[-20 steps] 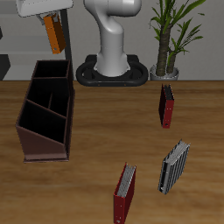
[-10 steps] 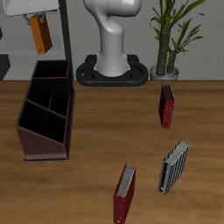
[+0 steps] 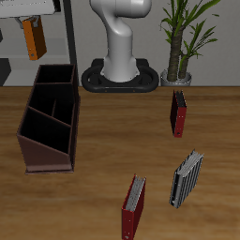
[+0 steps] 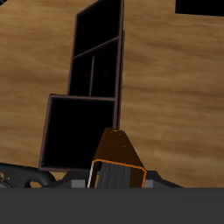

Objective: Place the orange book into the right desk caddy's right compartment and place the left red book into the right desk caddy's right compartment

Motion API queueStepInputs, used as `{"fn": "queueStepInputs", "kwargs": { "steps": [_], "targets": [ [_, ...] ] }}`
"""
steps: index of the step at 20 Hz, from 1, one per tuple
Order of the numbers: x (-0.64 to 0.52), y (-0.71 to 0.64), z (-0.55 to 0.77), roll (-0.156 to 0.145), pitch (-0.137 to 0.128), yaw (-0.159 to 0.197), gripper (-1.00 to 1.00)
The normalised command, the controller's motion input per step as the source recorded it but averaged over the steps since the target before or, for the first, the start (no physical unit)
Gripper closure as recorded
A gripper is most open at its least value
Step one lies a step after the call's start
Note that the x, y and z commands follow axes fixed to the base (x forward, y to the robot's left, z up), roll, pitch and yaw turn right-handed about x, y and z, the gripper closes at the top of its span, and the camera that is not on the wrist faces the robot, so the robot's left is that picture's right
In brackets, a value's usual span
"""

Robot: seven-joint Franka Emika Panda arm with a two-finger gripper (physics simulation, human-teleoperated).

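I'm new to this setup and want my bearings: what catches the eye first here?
The orange book, gripped in the claw, hangs high above the right desk caddy, a big dark maroon box with dividers. Three more books stand on the table's other side, the left red book farthest back.

There are four books: one orange book [image 3: 34,40], two red books [image 3: 178,113] [image 3: 134,206] and one striped book [image 3: 186,178]. There is one brown caddy [image 3: 49,120] and one plant [image 3: 185,37].
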Motion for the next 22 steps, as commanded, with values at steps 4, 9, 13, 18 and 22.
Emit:
{"fn": "queueStepInputs", "kwargs": {
  "steps": [4, 9, 13, 18, 22],
  "targets": [
    [0.07, 0.06, 0.00, 0.047, 0.009, 0.012, 1.00],
    [0.19, 0.14, 0.08, 0.067, 0.005, 0.001, 1.00],
    [0.20, 0.06, 0.13, 0.034, -0.001, -0.009, 1.00],
    [0.21, -0.08, 0.06, 0.057, 0.022, -0.006, 1.00],
    [0.10, -0.14, -0.01, 0.054, 0.023, -0.072, 1.00]
  ]
}}
